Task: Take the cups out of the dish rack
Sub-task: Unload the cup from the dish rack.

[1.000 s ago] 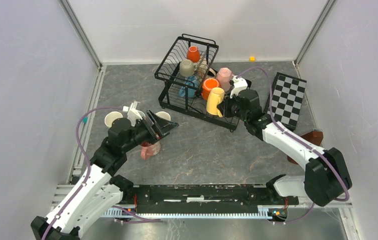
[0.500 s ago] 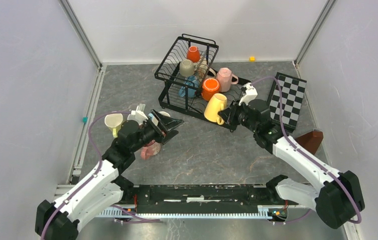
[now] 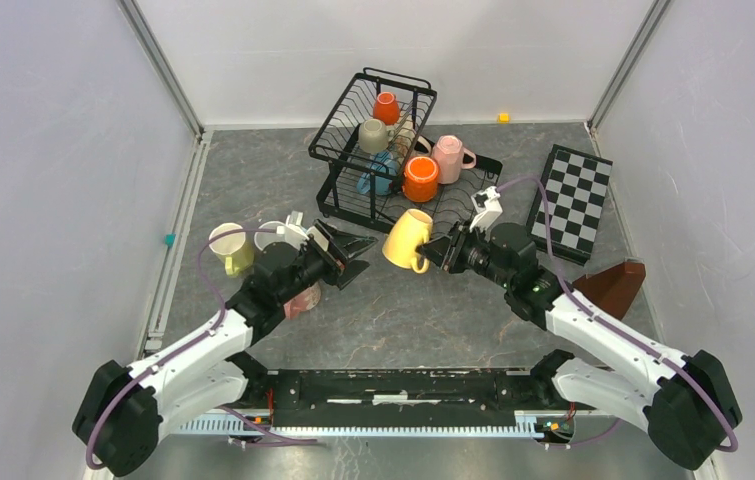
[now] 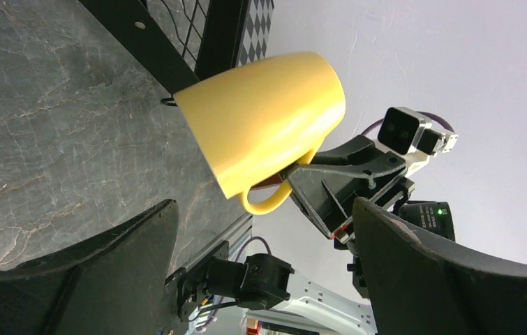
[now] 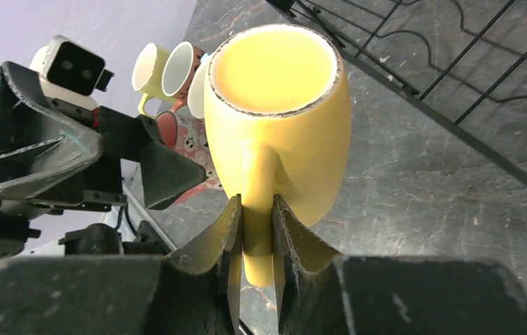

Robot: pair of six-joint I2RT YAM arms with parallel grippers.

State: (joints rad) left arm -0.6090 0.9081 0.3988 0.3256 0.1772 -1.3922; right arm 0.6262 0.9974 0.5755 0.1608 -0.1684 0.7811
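My right gripper [image 3: 438, 254] is shut on the handle of a yellow cup [image 3: 406, 240] and holds it on its side in the air, in front of the dish rack [image 3: 337, 111]. In the right wrist view the fingers [image 5: 229, 234] pinch the handle of that cup [image 5: 278, 118], whose mouth faces away. My left gripper [image 3: 355, 250] stands wide open just left of the cup [image 4: 264, 122], apart from it. In the rack are a small orange cup [image 3: 386, 107], a beige one [image 3: 373, 135], a blue one [image 3: 378, 176], an orange one [image 3: 420, 178] and a pink one [image 3: 448, 156].
On the table beside my left arm are a pale yellow cup [image 3: 228, 247], a white cup [image 3: 271, 234] and a pink patterned cup [image 3: 301, 299]. A checkered board [image 3: 573, 198] lies right of the rack, with a brown wedge [image 3: 613, 285] in front of it.
My right gripper has carried the yellow cup out of the rack, leftwards and towards me. My left gripper has swung right to meet it, still open.
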